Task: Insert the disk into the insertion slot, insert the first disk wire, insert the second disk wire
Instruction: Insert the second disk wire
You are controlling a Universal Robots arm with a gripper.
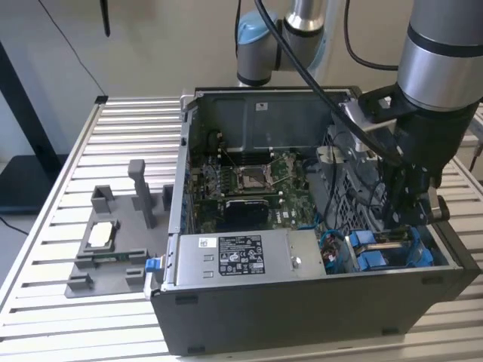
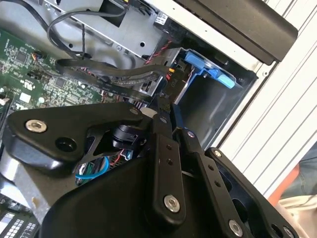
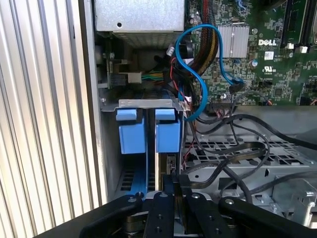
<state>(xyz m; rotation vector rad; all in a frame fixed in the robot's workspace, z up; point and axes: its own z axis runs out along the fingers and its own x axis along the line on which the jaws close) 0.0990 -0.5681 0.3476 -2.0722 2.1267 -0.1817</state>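
My gripper (image 1: 398,225) reaches down into the front corner of the open computer case at the exterior view's right. There the insertion slot (image 1: 377,253) shows its blue tabs. In the first wrist view the disk (image 3: 160,171) stands edge-on in the bay under a blue carrier tab (image 3: 168,133), with a second blue tab (image 3: 132,131) beside it. The gripper (image 3: 177,187) sits right at the disk's end, its fingers (image 3: 161,208) close together on the dark end of a flat black disk wire (image 3: 220,173). The same wire (image 2: 114,74) curves toward the gripper (image 2: 165,102) in the second wrist view.
A silver power-supply box (image 1: 241,256) lies along the case front, with the motherboard (image 1: 249,181) behind it. Looped blue (image 3: 204,89) and bundled wires crowd the space beside the bay. A grey fixture (image 1: 113,241) stands on the slatted table (image 1: 45,226) at the exterior view's left.
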